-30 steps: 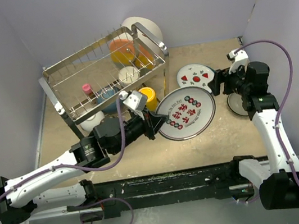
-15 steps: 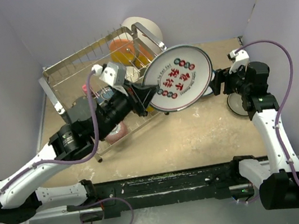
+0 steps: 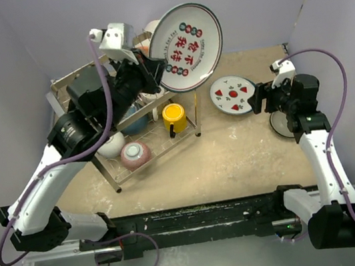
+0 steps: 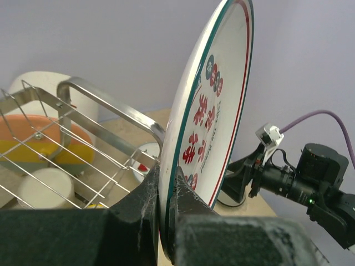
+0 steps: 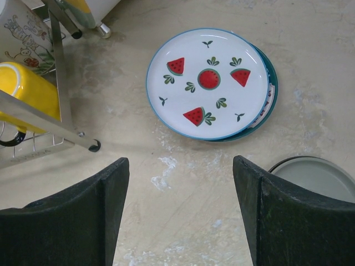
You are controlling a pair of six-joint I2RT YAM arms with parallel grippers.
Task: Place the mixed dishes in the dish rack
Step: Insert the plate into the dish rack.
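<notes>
Clamping with the left pincer tight on the lower rim of the red-lettered white plate, holding it on edge and tilted, high over the far right end of the dish rack. Showing in the left wrist view both fingers pressing on either face of the plate's edge, with the rack's steel handle just beside it; touching or not, cannot tell. Hanging the right pincer spread wide and gripping nothing, low over the table, near a watermelon-patterned plate lying on a teal plate, and just beside 1 grey plate lying flat. Sitting in the rack's lower tier: 1 yellow cup and 1 small pink-patterned bowl, with 1 white bowl at the left front corner, partly hidden by the arm
</notes>
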